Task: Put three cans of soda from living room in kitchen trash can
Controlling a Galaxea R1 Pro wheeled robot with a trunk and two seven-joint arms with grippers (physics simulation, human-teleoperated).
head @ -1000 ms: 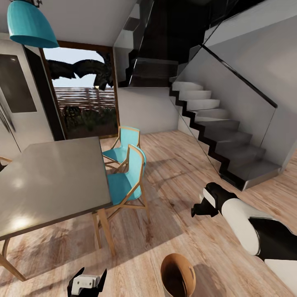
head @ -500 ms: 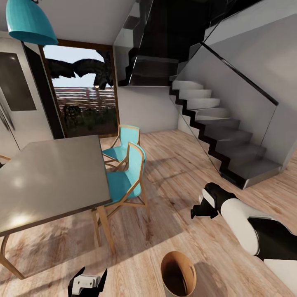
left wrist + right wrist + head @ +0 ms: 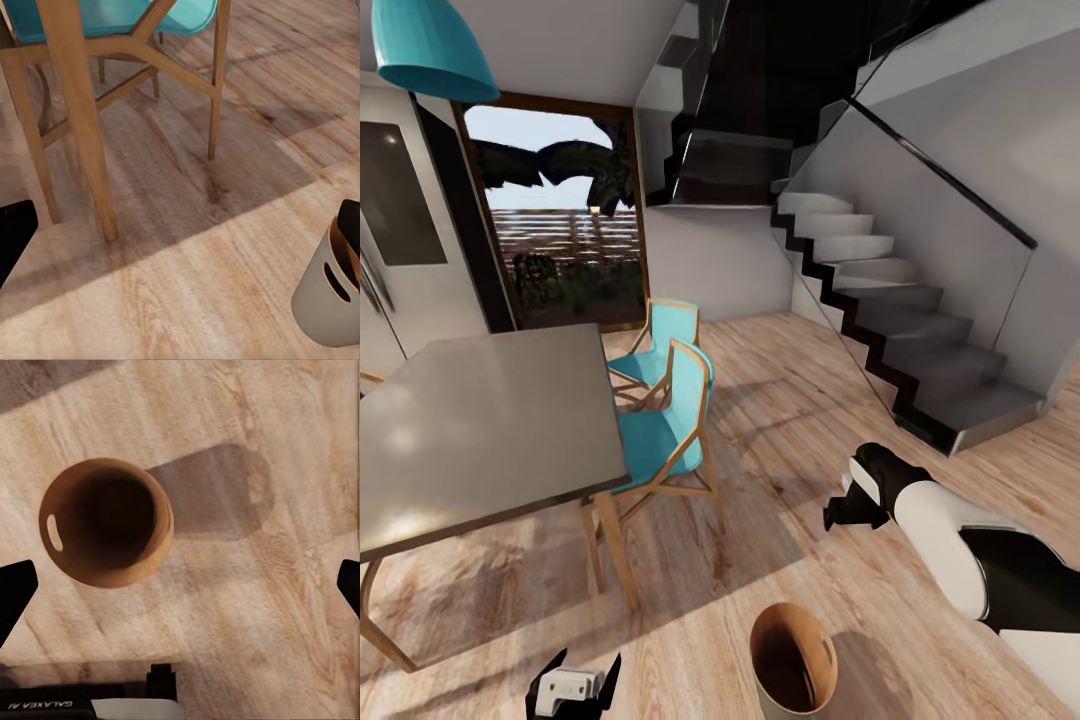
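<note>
Light wood plank floor: the small grey tapered bin, light, stiff; grip its rim. Both claws wide, empty.

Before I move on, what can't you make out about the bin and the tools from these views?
- Grey tapered bin with coppery inside: head view's bottom edge cuts its base; its bottom is in shadow in the right wrist view, so its contents are unclear.
- Left tool: cut by the head view's bottom edge.
- Right tool: the head view does not settle whether it is open or shut.
</note>
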